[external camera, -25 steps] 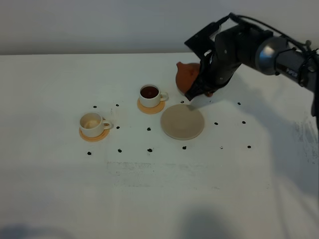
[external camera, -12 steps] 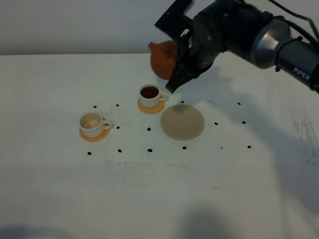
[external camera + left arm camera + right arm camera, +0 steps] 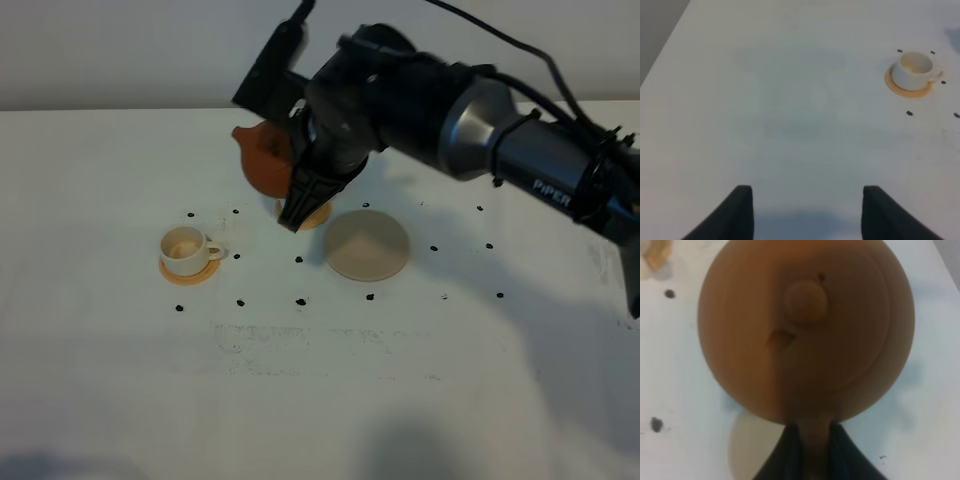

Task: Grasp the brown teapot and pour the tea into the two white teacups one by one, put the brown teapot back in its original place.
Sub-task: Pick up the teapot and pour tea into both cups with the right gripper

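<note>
Pinches teapot (image 3: 262,160) by its handle in right gripper (image 3: 810,452), up clear of the table (image 3: 330,360), left of the disc (image 3: 367,245), spout pointing left. Has cup (image 3: 183,247) standing on its coaster (image 3: 190,274). Shows left gripper (image 3: 806,190) spread wide, holding nothing.

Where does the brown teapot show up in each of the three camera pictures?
High camera: teapot upper middle, held off the table, up and right of the empty cup.
Left wrist: not in it.
Right wrist: fills most of the picture, handle pinched by the right gripper.
Shared landmark: black dots on the white table.
</note>
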`<state>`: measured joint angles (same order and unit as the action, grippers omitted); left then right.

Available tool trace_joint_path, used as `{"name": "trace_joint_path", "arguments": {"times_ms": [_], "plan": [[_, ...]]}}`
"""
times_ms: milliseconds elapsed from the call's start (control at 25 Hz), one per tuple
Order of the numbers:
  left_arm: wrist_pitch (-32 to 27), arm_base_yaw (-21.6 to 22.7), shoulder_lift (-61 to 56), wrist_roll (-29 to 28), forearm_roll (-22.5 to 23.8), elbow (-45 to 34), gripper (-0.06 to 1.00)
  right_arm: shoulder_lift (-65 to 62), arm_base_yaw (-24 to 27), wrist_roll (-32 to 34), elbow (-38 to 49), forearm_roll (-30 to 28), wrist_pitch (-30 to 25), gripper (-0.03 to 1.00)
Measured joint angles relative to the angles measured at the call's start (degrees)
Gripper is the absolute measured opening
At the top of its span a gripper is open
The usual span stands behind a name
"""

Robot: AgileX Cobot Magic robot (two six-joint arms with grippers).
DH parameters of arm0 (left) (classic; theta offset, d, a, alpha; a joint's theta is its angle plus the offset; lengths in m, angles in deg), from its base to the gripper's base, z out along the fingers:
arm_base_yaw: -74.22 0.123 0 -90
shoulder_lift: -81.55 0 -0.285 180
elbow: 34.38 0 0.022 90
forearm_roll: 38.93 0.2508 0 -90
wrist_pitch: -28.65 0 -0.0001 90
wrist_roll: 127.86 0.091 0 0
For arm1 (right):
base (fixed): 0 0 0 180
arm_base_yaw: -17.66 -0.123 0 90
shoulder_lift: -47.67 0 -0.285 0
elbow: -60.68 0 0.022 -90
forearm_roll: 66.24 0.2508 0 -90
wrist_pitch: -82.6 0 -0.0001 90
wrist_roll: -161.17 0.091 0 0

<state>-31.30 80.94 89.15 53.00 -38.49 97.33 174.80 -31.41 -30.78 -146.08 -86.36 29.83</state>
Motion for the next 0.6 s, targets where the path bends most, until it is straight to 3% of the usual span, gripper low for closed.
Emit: {"name": "trace_joint_path", "arguments": {"times_ms": [600], "plan": [[0.0,0.0,0.0,0.0,0.0,0.0,0.5,2.76,-7.52,2.62,4.06,-7.52,-0.03,0.09]]}}
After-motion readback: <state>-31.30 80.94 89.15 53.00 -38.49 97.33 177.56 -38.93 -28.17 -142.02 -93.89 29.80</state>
